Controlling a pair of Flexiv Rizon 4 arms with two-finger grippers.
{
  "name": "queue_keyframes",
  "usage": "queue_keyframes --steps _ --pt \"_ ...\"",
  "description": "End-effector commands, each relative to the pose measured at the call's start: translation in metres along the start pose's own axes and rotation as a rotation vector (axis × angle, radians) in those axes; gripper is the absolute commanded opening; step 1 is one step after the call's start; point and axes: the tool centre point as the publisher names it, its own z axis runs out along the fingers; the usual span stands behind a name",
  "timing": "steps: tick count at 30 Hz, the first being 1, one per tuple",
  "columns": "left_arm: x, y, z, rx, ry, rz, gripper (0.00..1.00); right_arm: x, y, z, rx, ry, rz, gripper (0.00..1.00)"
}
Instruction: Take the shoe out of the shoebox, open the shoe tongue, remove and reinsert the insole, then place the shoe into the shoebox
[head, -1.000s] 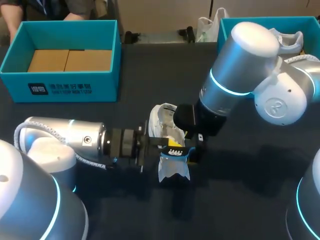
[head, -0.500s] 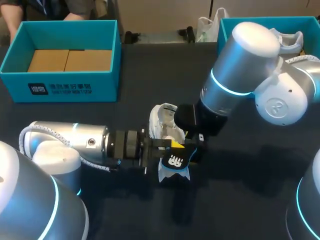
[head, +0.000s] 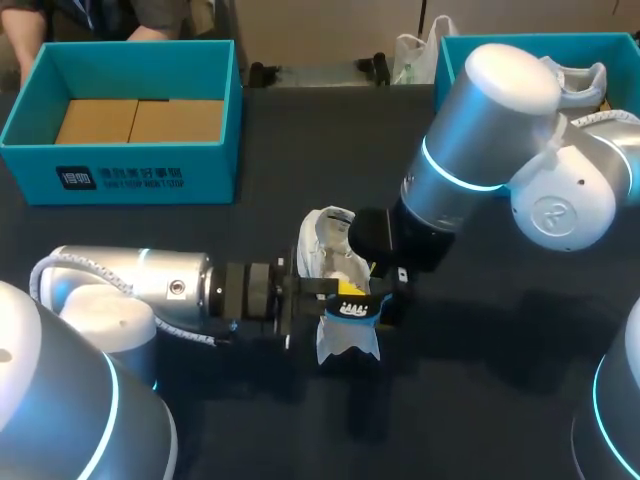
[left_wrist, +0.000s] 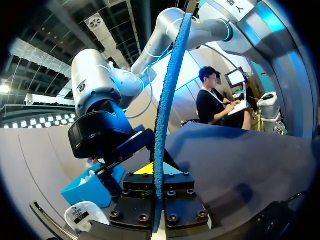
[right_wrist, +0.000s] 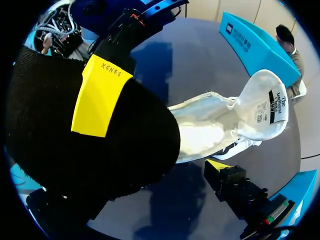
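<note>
The white shoe (head: 328, 248) lies on the dark table at its middle, opening upward. My left gripper (head: 318, 295) comes in from the left and is shut on the blue-and-black insole (head: 352, 308), held just above the shoe's front. In the left wrist view the insole (left_wrist: 166, 115) stands edge-on, clamped between the fingers. My right gripper (head: 385, 288) hangs open at the shoe's right side. In the right wrist view the insole's black top face, with my left gripper's yellow fingertip on it, hides one finger. The other fingertip (right_wrist: 218, 164) sits beside the shoe (right_wrist: 225, 125).
A teal shoebox (head: 140, 180) with a brown cardboard floor stands at the back left. A second teal box (head: 470, 45) at the back right holds another white shoe (head: 578, 80). The front of the table is taken up by my arms' bases.
My left wrist twisted the insole, showing its printed face half a second ago and turning it back towards edge-on now. The right arm and the shoe stayed put.
</note>
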Motion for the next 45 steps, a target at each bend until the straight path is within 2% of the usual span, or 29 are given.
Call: queue_keyframes --steps 1,13,30,36,45 --pt "0.001 -0.004 -0.007 -0.009 -0.008 0.003 0.0 0.001 0.001 0.002 0.003 -0.003 0.001 1.0" --pt "-0.003 0.01 -0.009 -0.034 -0.024 -0.033 0.0 0.001 0.001 0.002 0.003 -0.003 0.001 1.0" --pt "0.001 0.013 -0.008 -0.017 -0.002 0.018 0.0 0.001 0.001 0.002 0.003 -0.003 0.001 1.0" --pt "0.003 0.012 -0.01 -0.007 -0.001 0.034 0.0 -0.002 -0.008 0.001 -0.033 -0.003 0.002 1.0" --pt "0.003 0.011 -0.011 0.003 0.001 0.044 0.0 -0.005 -0.015 0.001 -0.03 0.002 -0.014 1.0"
